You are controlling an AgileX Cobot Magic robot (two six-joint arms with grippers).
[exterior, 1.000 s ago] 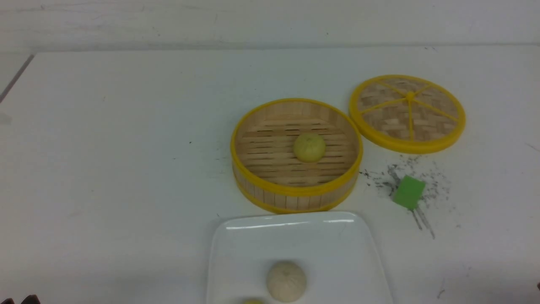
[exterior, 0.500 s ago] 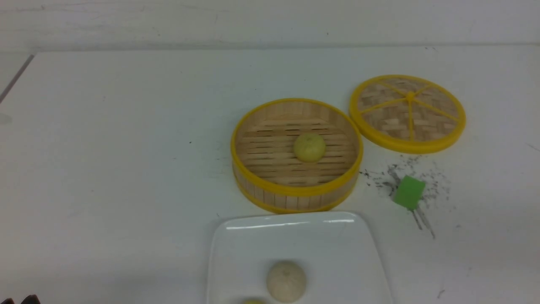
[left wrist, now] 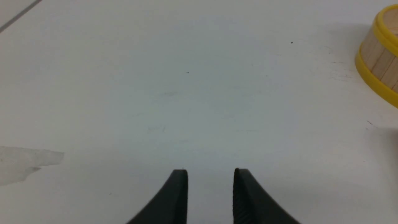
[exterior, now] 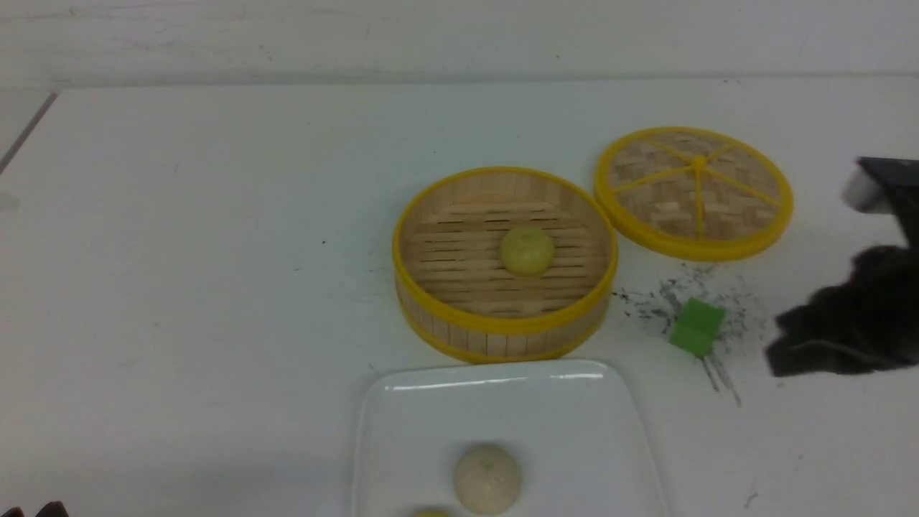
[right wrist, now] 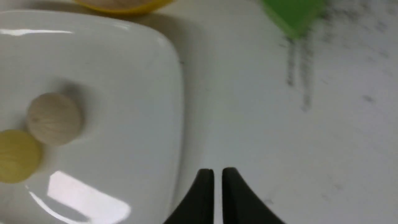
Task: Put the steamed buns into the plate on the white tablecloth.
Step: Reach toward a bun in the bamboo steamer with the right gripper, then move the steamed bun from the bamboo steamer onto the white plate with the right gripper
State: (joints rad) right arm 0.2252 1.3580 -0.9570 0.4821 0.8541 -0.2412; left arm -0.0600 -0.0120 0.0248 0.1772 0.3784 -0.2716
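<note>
My right claw (right wrist: 218,169) hangs over the white tablecloth (exterior: 215,287), its dark tips slightly apart with bare cloth showing between them and nothing pinched. In the front view it is blurred, to the right of the green square block (exterior: 697,327). My left claw (left wrist: 210,171) is spread, empty, at the near left of the table. One round, pale yellow bun (exterior: 527,251) sits inside the round bamboo steamer with yellow rims (exterior: 506,327). Nearer me lies the glossy white rounded-square plate (exterior: 574,409), holding a cream-coloured domed bun (exterior: 487,479) and a yellow bun (right wrist: 19,156) close beside it. The round woven lid with yellow spokes (exterior: 693,194) lies beyond the block, beside the steamer.
</note>
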